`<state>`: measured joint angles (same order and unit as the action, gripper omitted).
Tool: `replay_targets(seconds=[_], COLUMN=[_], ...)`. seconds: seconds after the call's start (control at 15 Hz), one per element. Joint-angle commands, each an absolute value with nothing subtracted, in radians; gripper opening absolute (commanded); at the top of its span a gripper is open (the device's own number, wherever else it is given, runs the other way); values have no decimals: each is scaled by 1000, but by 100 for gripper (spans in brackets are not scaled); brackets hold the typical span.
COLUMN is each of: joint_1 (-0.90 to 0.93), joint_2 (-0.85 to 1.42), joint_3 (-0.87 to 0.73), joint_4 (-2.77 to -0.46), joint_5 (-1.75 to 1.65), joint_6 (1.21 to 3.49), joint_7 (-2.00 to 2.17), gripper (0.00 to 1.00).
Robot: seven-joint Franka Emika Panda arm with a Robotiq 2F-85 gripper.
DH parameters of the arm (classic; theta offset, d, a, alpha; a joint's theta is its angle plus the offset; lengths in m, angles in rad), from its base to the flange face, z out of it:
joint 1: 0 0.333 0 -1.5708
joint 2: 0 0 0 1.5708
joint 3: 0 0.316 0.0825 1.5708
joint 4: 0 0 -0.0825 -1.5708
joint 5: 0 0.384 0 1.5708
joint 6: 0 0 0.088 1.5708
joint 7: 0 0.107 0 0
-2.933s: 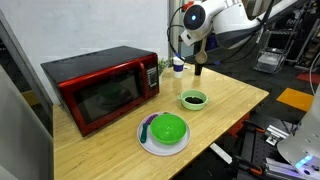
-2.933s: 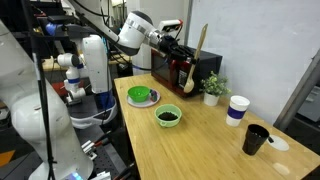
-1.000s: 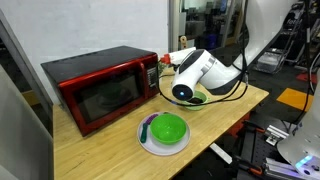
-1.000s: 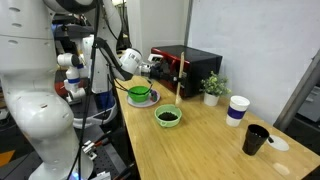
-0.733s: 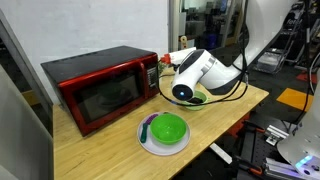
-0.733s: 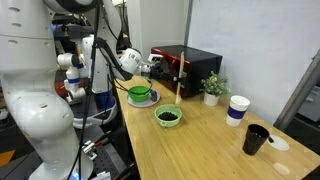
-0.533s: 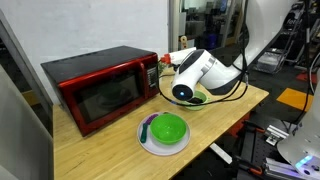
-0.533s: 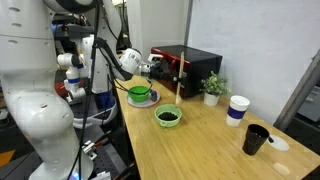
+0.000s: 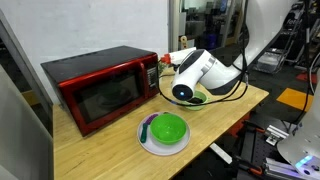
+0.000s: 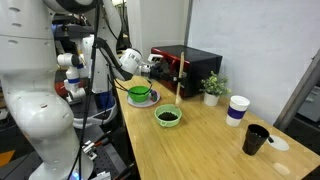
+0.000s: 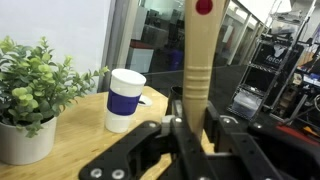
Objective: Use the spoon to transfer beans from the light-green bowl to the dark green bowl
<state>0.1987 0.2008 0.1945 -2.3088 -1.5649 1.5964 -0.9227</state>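
Observation:
The light-green bowl [image 10: 168, 117] stands on the wooden table and holds dark beans [image 10: 168, 116]. In an exterior view the arm hides part of it. The dark green bowl [image 9: 168, 128] sits on a white plate [image 9: 150, 143]; it also shows in an exterior view [image 10: 139, 95]. My gripper [image 11: 195, 122] is shut on the handle of a wooden spoon [image 11: 197, 55]. The spoon [image 10: 178, 90] hangs upright with its lower end just above the light-green bowl's far rim. I cannot tell whether it touches the beans.
A red microwave [image 9: 100, 85] stands at the back of the table. A potted plant [image 10: 211, 88], a white cup with a blue band [image 10: 237, 110] and a black cup [image 10: 255, 139] stand beyond the bowls. The plant [image 11: 35, 90] and the white cup [image 11: 125, 98] also show in the wrist view.
Since 2.9 s ago the arm has come down from high above the table, bringing the spoon low over the light-green bowl. Over the last second nothing has visibly moved.

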Motion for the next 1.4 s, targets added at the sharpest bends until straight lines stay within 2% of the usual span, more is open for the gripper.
replay_targets(seconds=[0.0, 0.4, 0.47, 1.33], joint_1=[195, 195, 195, 189], joint_2=[203, 203, 203, 321], joint_3=[199, 199, 199, 196], joint_4=[-2307, -2308, -2308, -2274], joint_5=[-1565, -1565, -1565, -1590], joint_6=[1594, 1594, 1594, 1662], joint_7=[-922, -922, -922, -859], gripper=[22, 22, 6, 6])
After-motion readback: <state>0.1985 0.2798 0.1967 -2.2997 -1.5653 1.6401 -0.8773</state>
